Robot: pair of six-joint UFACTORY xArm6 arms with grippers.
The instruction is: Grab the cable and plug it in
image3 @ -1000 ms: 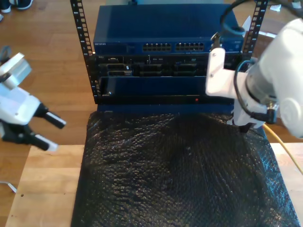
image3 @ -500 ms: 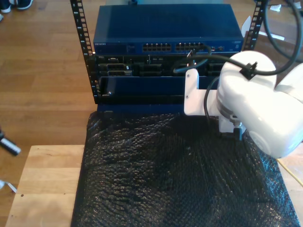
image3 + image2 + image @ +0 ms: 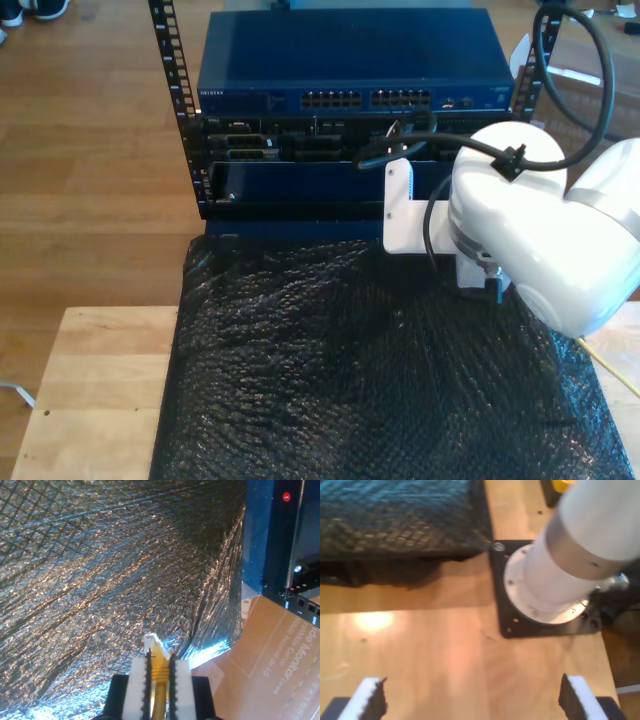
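Since half a second ago, the white arm [image 3: 540, 235] at the exterior view's right has shifted slightly toward that view's left and sits a little lower against the rack; the dark fingertip that showed at the exterior view's left edge has gone from that edge.

My second gripper [image 3: 159, 680] is clamped on the thin yellow network cable [image 3: 160, 692], its white pads pressed against the cable on both sides. The cable's small clear plastic plug [image 3: 155, 645] projects just past the pads and points over the crinkled black bubble-wrap sheet [image 3: 110, 565]. In the exterior view, a short run of the yellow cable [image 3: 612, 365] trails off the sheet's right edge.

My first gripper [image 3: 470, 700] stands wide open, its two white-backed black pads [image 3: 370, 700] well apart with nothing between them, above the bare light wooden tabletop [image 3: 430, 645]. Beyond it stands the black square base plate [image 3: 507, 615] carrying a white arm column [image 3: 570, 560], with the sheet's edge just beside the plate.

In the exterior view, bare tabletop [image 3: 100, 380] lies open on the left of the sheet. The sheet's far edge reaches the foot of the blue network switch rack [image 3: 340, 110]. The second wrist view shows a red indicator light [image 3: 286, 496] on the blue rack housing and a brown printed cardboard panel [image 3: 280, 665] below it.
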